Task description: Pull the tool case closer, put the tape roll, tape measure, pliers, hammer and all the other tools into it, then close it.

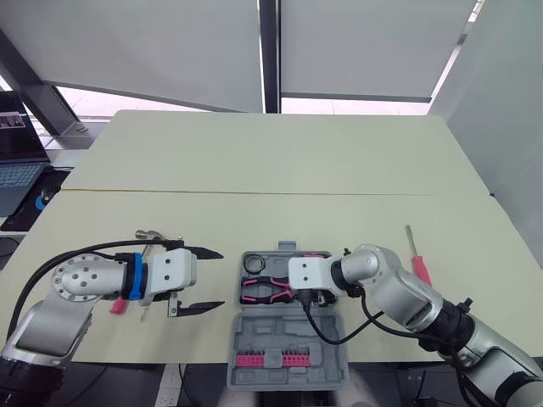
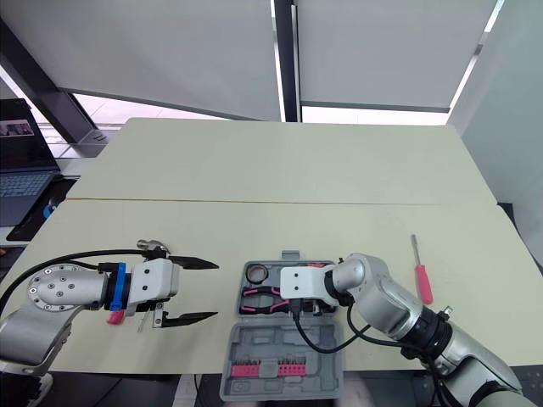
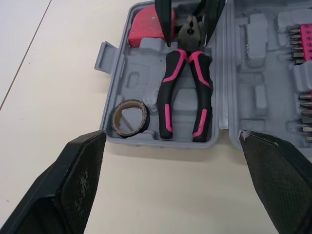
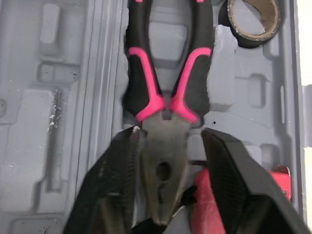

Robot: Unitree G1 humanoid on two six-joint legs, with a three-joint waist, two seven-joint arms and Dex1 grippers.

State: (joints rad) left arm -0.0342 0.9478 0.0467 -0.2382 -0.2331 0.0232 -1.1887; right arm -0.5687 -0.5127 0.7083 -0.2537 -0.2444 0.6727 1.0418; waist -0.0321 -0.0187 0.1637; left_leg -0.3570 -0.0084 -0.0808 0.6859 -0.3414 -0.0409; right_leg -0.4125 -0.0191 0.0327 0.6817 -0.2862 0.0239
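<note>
1. Bench (image 1: 271,161): pale cream.
2. Case (image 1: 271,335): grey, with a pink bit strip (image 1: 271,359).
3. Pliers (image 3: 187,92): black handles with pink stripes, dark grey head.
4. Tape roll (image 3: 129,118): black, brown core.
5. Tape measure (image 3: 146,29): red.
6. Screwdriver (image 1: 419,264): red handle, silver shaft.
7. Hammer (image 1: 151,235): silver head.
8. Left end effector (image 1: 222,278): black, white body, blue collar.
9. Right end effector (image 4: 170,134): black, finely dotted pads (image 4: 229,175).

Table (image 1: 271,170): open tool case (image 1: 263,335), hammer (image 1: 151,235), screwdriver (image 1: 420,267).

The tool case (image 3: 141,83) is matt grey plastic; the pliers (image 4: 163,117) have a dull metal head.
</note>
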